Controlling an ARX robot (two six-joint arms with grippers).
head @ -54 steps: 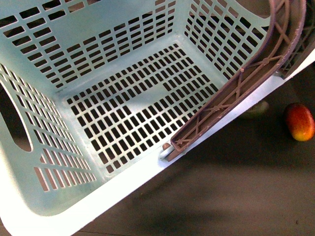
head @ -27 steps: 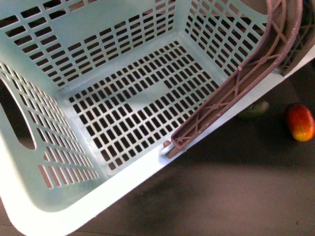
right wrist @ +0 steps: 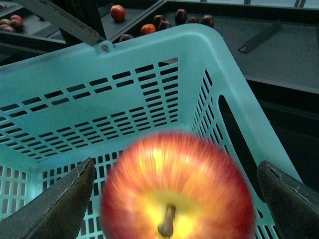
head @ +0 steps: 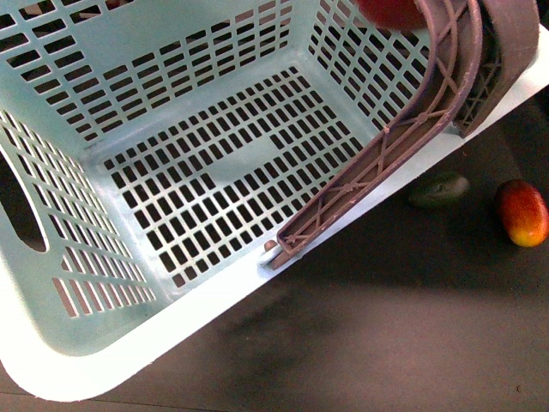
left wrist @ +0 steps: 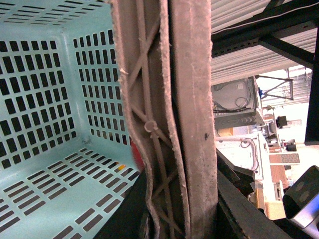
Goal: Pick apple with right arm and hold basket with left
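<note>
Right wrist view: the apple [right wrist: 177,189] is seen blurred, untouched between the right gripper's [right wrist: 174,164] wide-apart jaws, above the basket [right wrist: 164,35], which should be held level. The left gripper's [left wrist: 179,219] closure cannot be told.

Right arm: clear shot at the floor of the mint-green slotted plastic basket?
Probably yes. The right gripper hangs open above the mint-green slotted plastic basket, whose floor is bare; only the blurred round red apple lies between.

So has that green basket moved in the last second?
Yes. The basket has shifted leftward, away from the unmoved oval fruit, uncovering more of the avocado.
</note>
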